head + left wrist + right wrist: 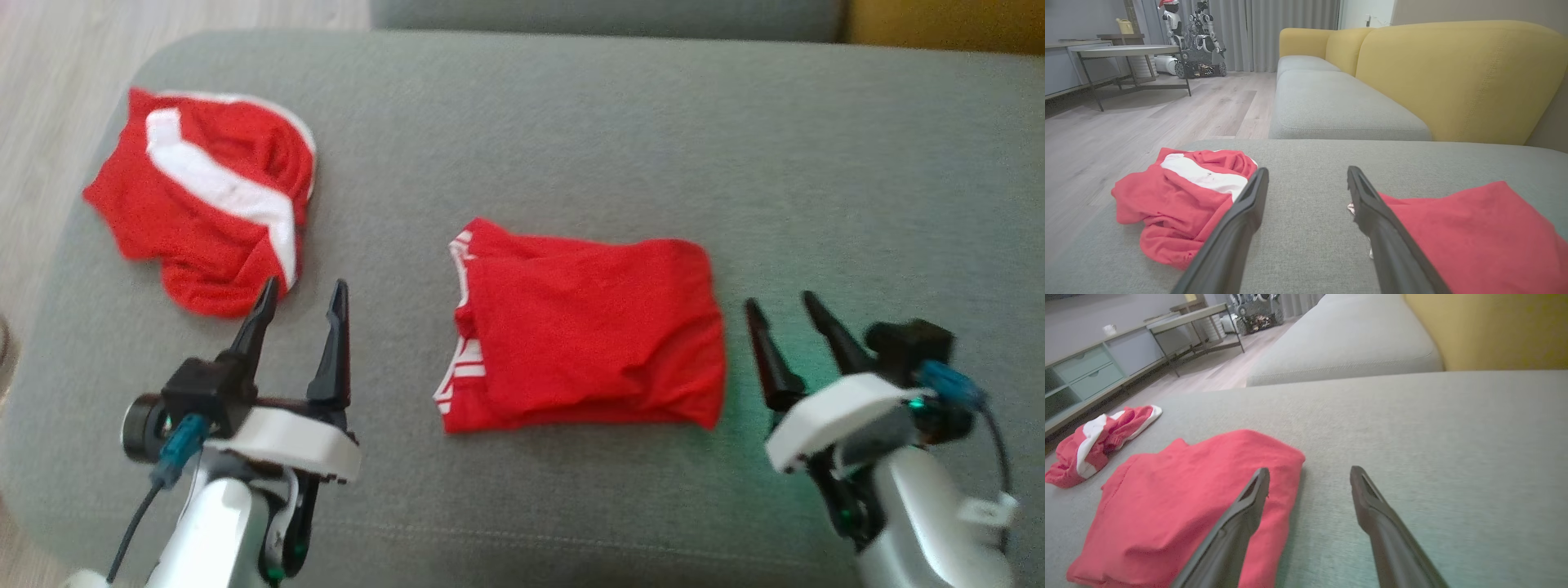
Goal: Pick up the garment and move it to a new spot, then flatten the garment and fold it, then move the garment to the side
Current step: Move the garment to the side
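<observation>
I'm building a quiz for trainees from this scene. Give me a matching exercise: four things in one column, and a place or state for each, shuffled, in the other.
Things
1. folded garment
2. crumpled garment
3. left gripper
4. right gripper

Places or states
A. open, just right of the flat red piece
B. bunched, white band showing, far left
C. lying flat, in the middle
D. open, tips at the bunched piece's near edge

Pairs: 1-C; 2-B; 3-D; 4-A
</observation>
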Controlling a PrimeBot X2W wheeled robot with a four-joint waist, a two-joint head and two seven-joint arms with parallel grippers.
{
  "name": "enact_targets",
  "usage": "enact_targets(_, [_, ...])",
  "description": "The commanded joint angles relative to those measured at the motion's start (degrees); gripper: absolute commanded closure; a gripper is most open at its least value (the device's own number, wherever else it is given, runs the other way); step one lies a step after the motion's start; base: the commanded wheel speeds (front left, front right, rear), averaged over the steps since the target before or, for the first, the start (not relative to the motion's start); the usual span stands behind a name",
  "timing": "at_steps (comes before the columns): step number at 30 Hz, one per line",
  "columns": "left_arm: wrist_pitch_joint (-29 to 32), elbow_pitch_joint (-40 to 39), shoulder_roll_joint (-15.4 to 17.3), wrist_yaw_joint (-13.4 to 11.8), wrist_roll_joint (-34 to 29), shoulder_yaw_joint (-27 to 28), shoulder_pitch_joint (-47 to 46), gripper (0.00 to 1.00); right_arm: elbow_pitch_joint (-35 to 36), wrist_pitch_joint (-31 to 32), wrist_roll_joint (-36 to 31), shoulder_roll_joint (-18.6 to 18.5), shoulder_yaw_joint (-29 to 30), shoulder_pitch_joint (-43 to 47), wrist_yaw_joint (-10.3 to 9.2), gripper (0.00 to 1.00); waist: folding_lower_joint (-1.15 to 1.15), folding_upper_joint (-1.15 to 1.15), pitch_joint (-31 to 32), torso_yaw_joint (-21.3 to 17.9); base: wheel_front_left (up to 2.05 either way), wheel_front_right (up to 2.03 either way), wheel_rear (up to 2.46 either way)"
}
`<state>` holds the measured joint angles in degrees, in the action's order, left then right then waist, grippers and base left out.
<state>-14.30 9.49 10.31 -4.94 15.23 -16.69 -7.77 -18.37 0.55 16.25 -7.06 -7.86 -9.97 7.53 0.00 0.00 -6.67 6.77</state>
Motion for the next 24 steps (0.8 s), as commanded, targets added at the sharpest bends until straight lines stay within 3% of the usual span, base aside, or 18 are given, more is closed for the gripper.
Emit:
enact_targets(1, [-0.65, -1.44, 0.28, 0.21, -0.53, 1.76, -3.39, 0.00, -1.26, 0.27, 0.80, 0.43, -2.94, -3.49, -0.04, 0.00, 0.00, 0.00, -2.42, 2.24, 0.00, 0.00, 0.00])
enact_targets(9, [-0.68, -1.05, -1.26, 0.98, -1.22, 2.24, -5.01, 0.00, -11.83, 5.71, 2.67, 1.23, -6.72, -7.21, -0.04, 0.00, 0.00, 0.00, -4.42, 3.78, 0.00, 0.00, 0.00])
enact_targets(10, [-0.69, -1.10, -1.40, 1.03, -1.34, 2.45, -5.01, 0.00, -12.41, 6.60, 2.96, 1.34, -7.20, -7.31, -0.04, 0.16, 0.00, 0.00, -4.52, 3.71, 0.00, 0.00, 0.00])
enact_targets(12, [-0.69, -1.23, -1.57, 1.06, -1.55, 3.05, -4.84, 0.00, -12.86, 7.45, 3.37, 1.53, -7.65, -7.53, -0.04, 1.00, 0.00, 0.00, -4.74, 3.17, 0.00, 0.00, 0.00])
enact_targets(24, [-0.69, -2.71, -1.30, 2.08, -3.11, 5.53, -4.96, 0.00, -8.48, 5.05, 2.73, -0.82, -6.91, -10.19, -0.04, 1.00, 0.00, 0.00, -6.29, -4.82, 0.00, 0.00, 0.00])
